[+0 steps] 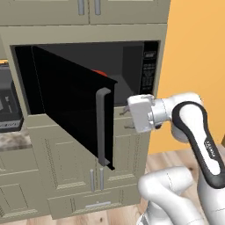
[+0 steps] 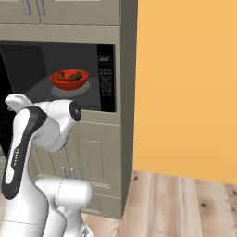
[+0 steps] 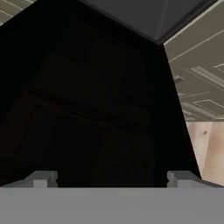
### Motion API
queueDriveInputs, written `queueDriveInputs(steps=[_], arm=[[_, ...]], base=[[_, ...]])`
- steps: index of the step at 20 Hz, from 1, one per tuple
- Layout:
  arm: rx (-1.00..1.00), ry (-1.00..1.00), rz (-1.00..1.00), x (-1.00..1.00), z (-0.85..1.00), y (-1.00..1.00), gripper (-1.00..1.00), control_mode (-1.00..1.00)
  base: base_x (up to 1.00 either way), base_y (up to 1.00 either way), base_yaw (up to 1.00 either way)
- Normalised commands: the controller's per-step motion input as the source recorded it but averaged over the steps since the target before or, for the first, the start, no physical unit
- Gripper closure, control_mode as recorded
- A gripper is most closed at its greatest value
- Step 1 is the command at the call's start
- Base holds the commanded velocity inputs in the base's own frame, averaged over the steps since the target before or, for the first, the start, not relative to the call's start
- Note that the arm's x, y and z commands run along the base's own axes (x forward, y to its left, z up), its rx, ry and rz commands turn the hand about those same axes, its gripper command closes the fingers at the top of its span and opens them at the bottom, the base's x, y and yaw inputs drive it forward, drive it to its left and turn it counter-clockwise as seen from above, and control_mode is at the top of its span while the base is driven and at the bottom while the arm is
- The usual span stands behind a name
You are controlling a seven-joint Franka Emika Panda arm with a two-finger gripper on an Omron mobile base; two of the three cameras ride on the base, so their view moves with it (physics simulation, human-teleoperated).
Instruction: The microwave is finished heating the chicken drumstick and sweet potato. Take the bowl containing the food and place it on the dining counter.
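Note:
The black microwave (image 1: pixel 132 61) is built into beige cabinets, and its glossy door (image 1: pixel 70 101) stands swung wide open with the grey bar handle (image 1: pixel 102 127) on its free edge. Inside, on the turntable, sits the red bowl (image 2: pixel 69 79) with the food, an orange-brown lump (image 2: pixel 61 75) and a darker brown one (image 2: pixel 77 77). From the left base view just a red sliver of the bowl (image 1: pixel 100 73) peeks over the door. My gripper (image 1: pixel 125 118) is open and empty, just right of the door's edge, below the cavity. The hand view has the open gripper (image 3: pixel 111 178) facing the dark door (image 3: pixel 87 109). The dining counter is out of view.
A dark coffee machine (image 1: pixel 8 105) stands on a marbled worktop (image 1: pixel 13 140) left of the microwave. Beige cabinet doors (image 1: pixel 66 167) lie below it. An orange wall (image 2: pixel 185 83) and wooden floor (image 2: pixel 185 203) are to the right.

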Motion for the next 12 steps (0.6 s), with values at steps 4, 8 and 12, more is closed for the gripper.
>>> queueDriveInputs(steps=[4, 8, 12], arm=[[0.16, 0.07, 0.07, -0.03, -0.16, 1.00, -1.00, -1.00], [0.00, 0.00, 0.02, -0.31, 0.00, 1.00, -1.00, -1.00], [-0.11, 0.00, 0.00, -0.21, 0.11, 1.00, -1.00, -1.00]], base=[[0.00, 0.00, 0.00], [0.00, 0.00, 0.00], [0.00, 0.00, 0.00]])
